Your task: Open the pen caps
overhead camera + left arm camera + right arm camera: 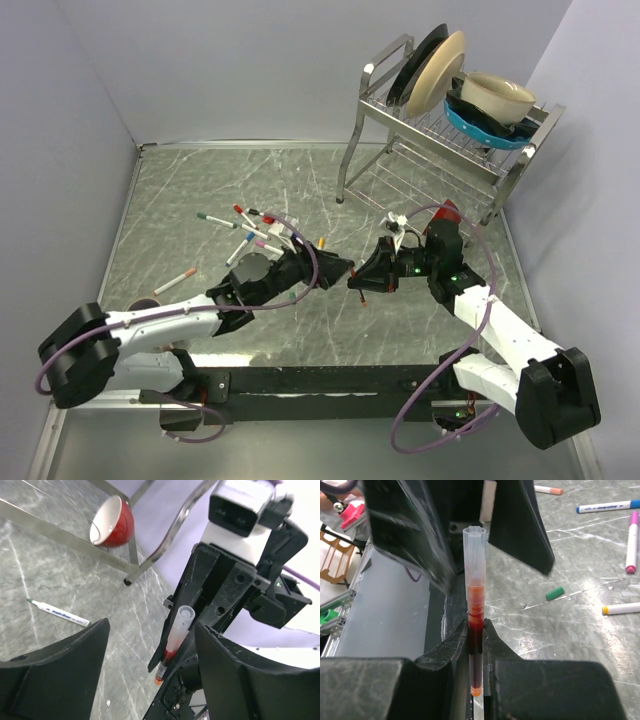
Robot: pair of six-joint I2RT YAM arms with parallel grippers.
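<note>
My right gripper (476, 630) is shut on a thin pen (475, 570) held upright. Its pale hollow barrel end sticks up, it is red where the fingers pinch it, and a small orange end (476, 691) shows below. From above, this gripper (364, 281) meets my left gripper (338, 268) mid-table. In the left wrist view the left gripper (152, 630) is open, with the pen (176, 635) ahead between its fingertips, untouched. More pens with coloured pen caps (250, 225) lie in a loose group at back left. A loose green cap (554, 593) lies on the table.
A metal dish rack (445, 130) with plates and bowls stands at the back right. A red bowl (114, 521) lies on its lower shelf. Single pens lie apart: one with an orange cap (175, 282) at left, one green-tipped (57, 612). Walls close in left, back and right.
</note>
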